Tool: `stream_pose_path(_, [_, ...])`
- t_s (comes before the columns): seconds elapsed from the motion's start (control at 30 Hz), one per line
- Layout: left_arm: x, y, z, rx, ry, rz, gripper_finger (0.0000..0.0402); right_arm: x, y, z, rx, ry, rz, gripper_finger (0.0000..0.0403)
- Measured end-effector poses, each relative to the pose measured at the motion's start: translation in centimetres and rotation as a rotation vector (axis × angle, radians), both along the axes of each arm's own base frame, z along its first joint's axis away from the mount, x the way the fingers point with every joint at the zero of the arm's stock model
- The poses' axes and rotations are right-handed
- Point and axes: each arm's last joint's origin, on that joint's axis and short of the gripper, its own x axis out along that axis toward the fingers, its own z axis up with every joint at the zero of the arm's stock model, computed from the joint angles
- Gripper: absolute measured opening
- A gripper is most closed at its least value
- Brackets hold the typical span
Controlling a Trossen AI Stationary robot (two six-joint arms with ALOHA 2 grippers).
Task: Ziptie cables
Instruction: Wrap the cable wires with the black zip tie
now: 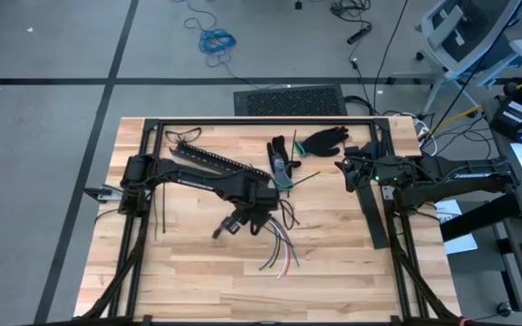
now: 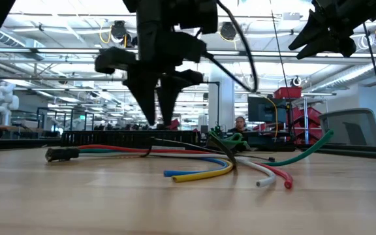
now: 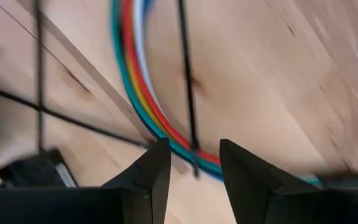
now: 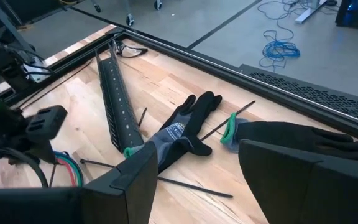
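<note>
Left claw [image 3: 191, 171] hangs low, jaws parted, straddling one ziptie [image 3: 187, 87] lying across the cables [image 3: 145, 93] mid-counter [image 1: 188, 281]. Thin, springy and slick: I'd pinch near its end. The wires look floppy. Right claw [image 1: 344, 167] waits open by the gloves [image 4: 182, 134].

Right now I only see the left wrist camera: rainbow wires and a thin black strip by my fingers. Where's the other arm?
Observer: The right gripper waits, open, over the table's right side, well away from the cables.
Operator: Is anything near it?
Observer: Two black gloves lie beside it, toward the far edge.
Operator: Are my fingers high up?
Observer: No. In the low view the left gripper hangs close above the table, fingers pointing down.
</note>
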Motion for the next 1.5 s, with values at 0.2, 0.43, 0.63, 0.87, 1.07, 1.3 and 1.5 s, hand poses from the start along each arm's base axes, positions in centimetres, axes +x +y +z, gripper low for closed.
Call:
stream_pose_path(0.2, [-0.3, 0.6, 0.0, 0.017, 0.028, 0.043, 0.0119, 0.0, 0.0, 0.0, -0.004, -0.002, 0.002, 0.0215])
stream_pose_path(0.43, [1.2, -0.4, 0.3, -0.067, -0.119, 0.13, 0.0118, 0.0, 0.0, 0.0, 0.004, -0.009, -0.002, 0.0215])
stream_pose_path(0.63, [1.3, -0.7, 0.1, -0.056, -0.124, 0.165, 0.0118, 0.0, 0.0, 0.0, 0.005, -0.009, -0.003, 0.0215])
stream_pose_path(0.87, [1.3, -0.7, 0.0, -0.077, -0.119, 0.185, 0.0118, 0.0, 0.0, 0.0, 0.004, -0.009, -0.003, 0.0215])
stream_pose_path(1.07, [1.5, -0.8, -1.0, -0.081, -0.091, 0.184, 0.0118, 0.0, 0.0, 0.0, 0.003, -0.008, -0.003, 0.0215])
stream_pose_path(1.3, [1.9, -1.4, -2.2, -0.079, -0.078, 0.172, 0.0118, 0.0, 0.0, 0.0, -0.007, 0.0, 0.003, 0.0215])
stream_pose_path(1.5, [2.3, -1.4, -3.2, -0.072, -0.066, 0.174, 0.0118, 0.0, 0.0, 0.0, -0.01, 0.002, 0.005, 0.0215])
